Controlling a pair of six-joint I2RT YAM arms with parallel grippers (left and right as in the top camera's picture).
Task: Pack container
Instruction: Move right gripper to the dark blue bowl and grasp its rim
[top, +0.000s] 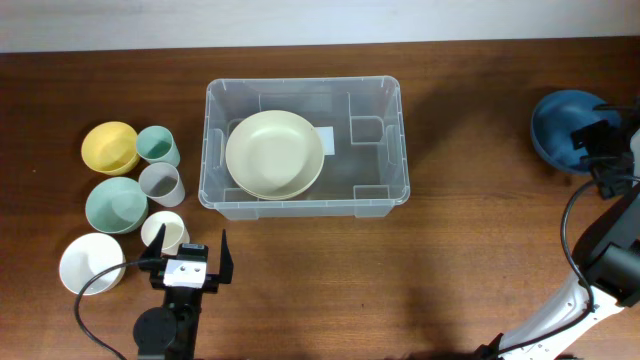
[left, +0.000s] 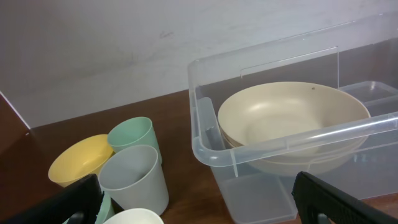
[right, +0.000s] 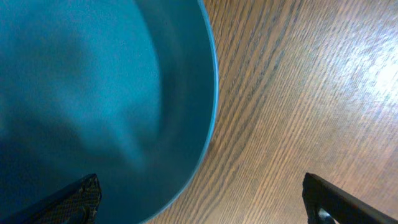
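Note:
The clear container (top: 215, 110) stands mid-table with a cream bowl (top: 274, 153) inside; both show in the left wrist view, container (left: 205, 146) and cream bowl (left: 292, 121). My left gripper (top: 188, 262) is open and empty near the front left, beside a small cream cup (top: 163, 232). My right gripper (top: 598, 150) is open at the far right, straddling the rim of a dark blue bowl (top: 556, 125), which fills the left half of the right wrist view (right: 93, 93). One finger is over the bowl's inside, the other over bare wood.
Left of the container are a yellow bowl (top: 109, 146), a green cup (top: 156, 145), a grey cup (top: 161, 184), a green bowl (top: 116, 204) and a white bowl (top: 91, 263). In the left wrist view the grey cup (left: 134, 177) and green cup (left: 132, 135) are close ahead.

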